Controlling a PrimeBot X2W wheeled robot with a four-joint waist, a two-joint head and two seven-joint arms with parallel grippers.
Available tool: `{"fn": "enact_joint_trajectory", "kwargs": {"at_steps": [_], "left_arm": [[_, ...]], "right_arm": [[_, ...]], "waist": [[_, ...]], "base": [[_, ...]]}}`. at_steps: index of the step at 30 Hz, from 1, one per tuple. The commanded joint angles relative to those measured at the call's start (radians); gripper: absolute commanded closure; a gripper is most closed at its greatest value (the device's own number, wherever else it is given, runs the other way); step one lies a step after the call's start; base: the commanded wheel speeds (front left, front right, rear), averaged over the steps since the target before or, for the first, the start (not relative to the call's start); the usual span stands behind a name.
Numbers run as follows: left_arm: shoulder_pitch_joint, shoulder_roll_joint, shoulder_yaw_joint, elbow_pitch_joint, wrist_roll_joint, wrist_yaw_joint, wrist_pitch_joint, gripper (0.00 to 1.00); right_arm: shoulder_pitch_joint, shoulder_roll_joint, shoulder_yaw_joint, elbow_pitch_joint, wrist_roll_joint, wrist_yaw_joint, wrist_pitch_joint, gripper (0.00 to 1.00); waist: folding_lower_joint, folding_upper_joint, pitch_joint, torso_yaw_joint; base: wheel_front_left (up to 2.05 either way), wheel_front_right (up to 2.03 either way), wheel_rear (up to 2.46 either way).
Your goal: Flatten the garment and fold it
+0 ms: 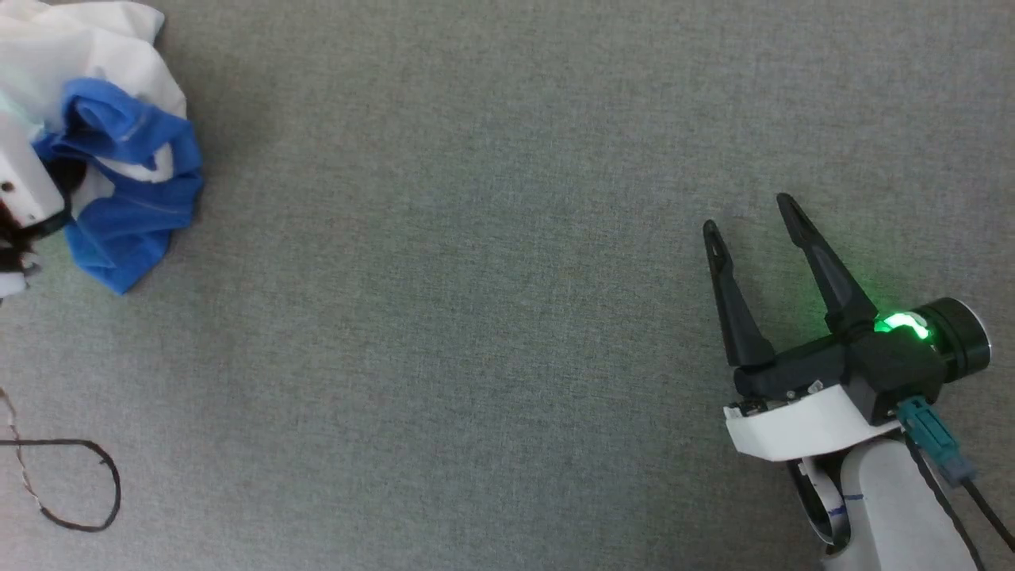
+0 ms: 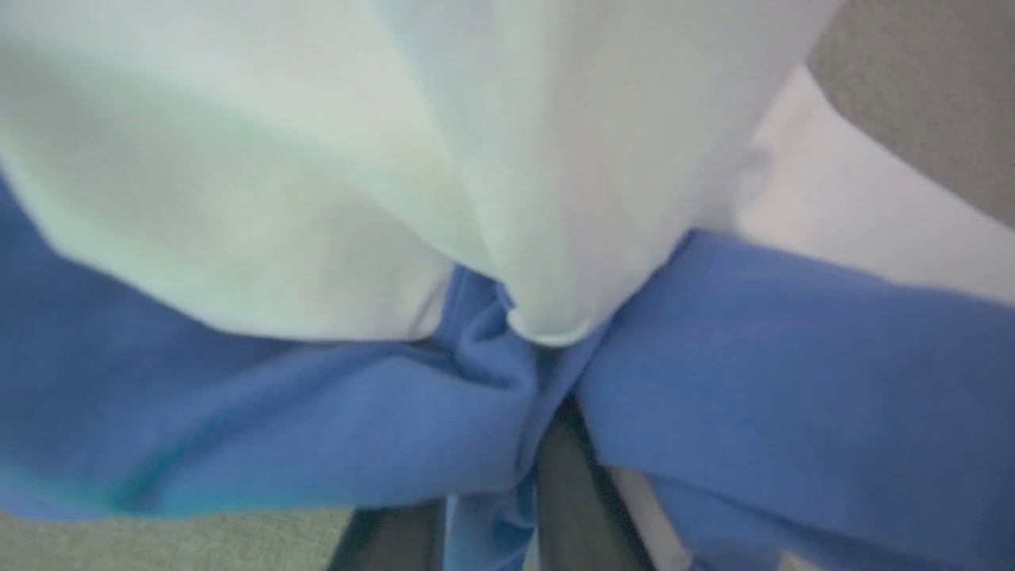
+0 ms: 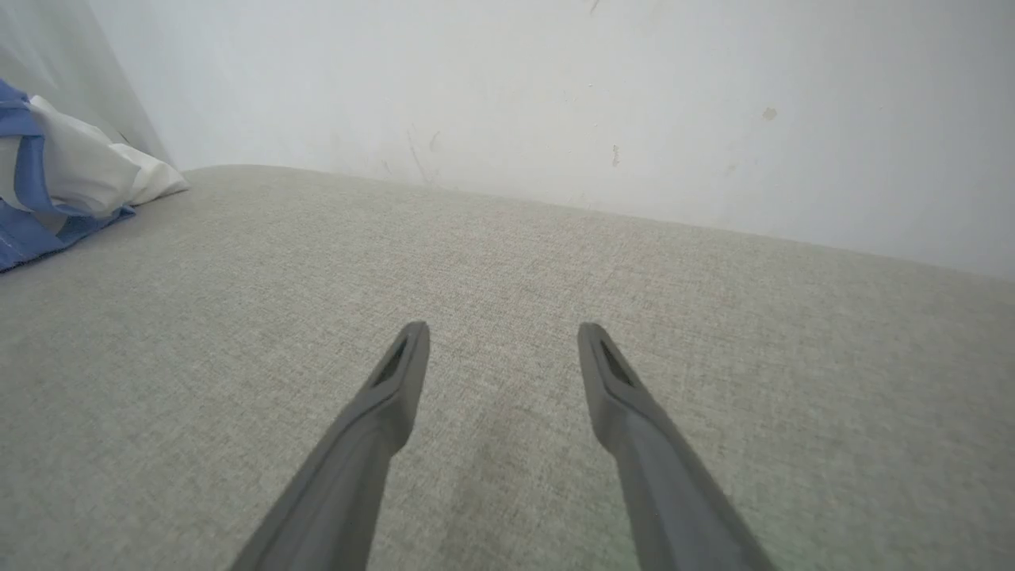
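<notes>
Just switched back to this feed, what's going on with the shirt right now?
The left gripper looks closed on a bunch of the shirt, with blue fabric gathered between its fingers. The shirt is a crumpled white-and-blue heap at the far left of the gray surface, not yet flattened. The right gripper is open and empty over bare surface, well away from the shirt.

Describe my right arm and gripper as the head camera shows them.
The right gripper has two long, tapering black fingers on a black body with a glowing green light. Behind sits a white bracket, a teal connector with a dark cable, and a pale forearm with a thin blue line.
</notes>
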State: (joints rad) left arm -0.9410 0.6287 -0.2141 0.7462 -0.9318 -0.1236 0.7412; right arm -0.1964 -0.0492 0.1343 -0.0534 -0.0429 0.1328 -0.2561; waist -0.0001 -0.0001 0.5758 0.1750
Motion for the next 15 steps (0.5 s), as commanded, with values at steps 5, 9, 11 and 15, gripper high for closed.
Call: {"fn": "enact_joint_trajectory", "kwargs": {"at_steps": [5,9,11,15], "left_arm": [[0.016,-0.023,0.007,-0.034,-0.034,-0.007,-0.17,1.0],[-0.015,0.01,0.013,-0.091,-0.019,-0.007,-0.361,1.0],[-0.028,0.018,0.016,-0.111,-0.006,-0.007,-0.452,1.0],[-0.046,0.02,0.001,-0.189,0.007,-0.007,-0.599,1.0]], "right_arm": [[-0.007,-0.001,-0.008,0.04,0.02,-0.002,-0.005,0.0],[0.002,-0.001,-0.022,0.06,0.034,-0.002,-0.005,0.0],[0.005,-0.001,-0.056,0.067,0.042,-0.002,-0.005,0.0],[0.011,-0.001,-0.112,0.078,0.069,-0.002,-0.005,0.0]], "waist": [[0.0001,0.0001,-0.108,0.014],[0.0001,0.0001,-0.189,0.007],[0.0001,0.0001,-0.234,-0.001],[0.0001,0.0001,-0.319,-0.023]], "base": [[0.0,0.0,0.0],[0.0,0.0,0.0],[0.0,0.0,0.0],[0.0,0.0,0.0]]}}
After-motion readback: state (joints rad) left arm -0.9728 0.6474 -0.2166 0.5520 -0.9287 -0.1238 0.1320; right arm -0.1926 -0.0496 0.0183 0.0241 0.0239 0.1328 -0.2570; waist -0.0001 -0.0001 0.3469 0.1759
